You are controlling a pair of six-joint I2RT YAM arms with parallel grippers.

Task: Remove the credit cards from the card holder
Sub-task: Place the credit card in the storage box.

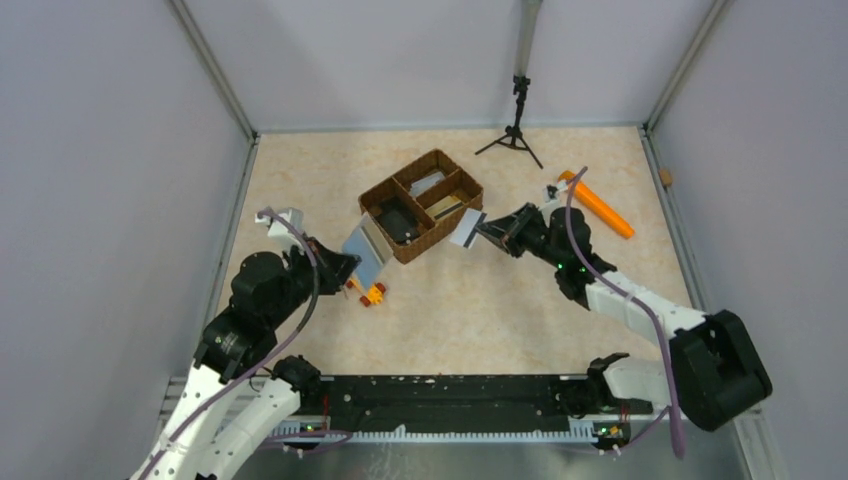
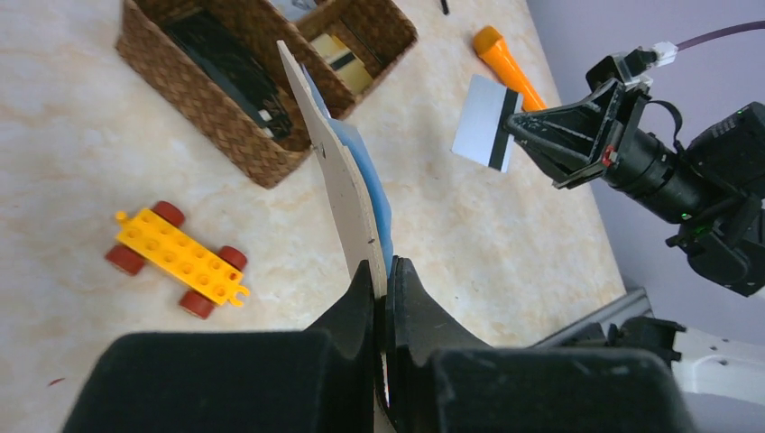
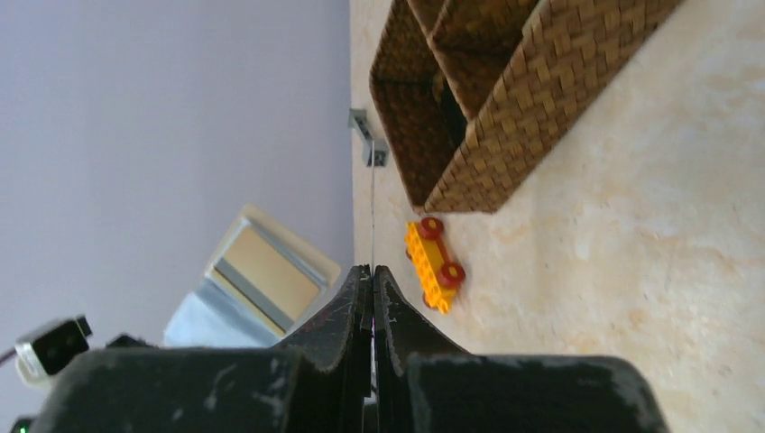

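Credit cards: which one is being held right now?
The whitish card with the dark stripe, pinched in the right gripper's shut jaws, in the air beside the wicker tray. The tan card and a pale one lie in the tray's compartments.

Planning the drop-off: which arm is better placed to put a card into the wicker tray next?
Right. The right gripper is shut on a credit card beside the wicker tray; the left gripper is busy, shut on the card holder.

left arm (image 1: 265,290): elbow bent, reaching forward | left gripper (image 2: 386,271): jaws pinched on card holder (image 2: 347,185) edge | right arm (image 1: 625,292): stretched leftward | right gripper (image 1: 482,228): jaws pressed tight on whitish credit card (image 2: 483,122), pointing toward left gripper
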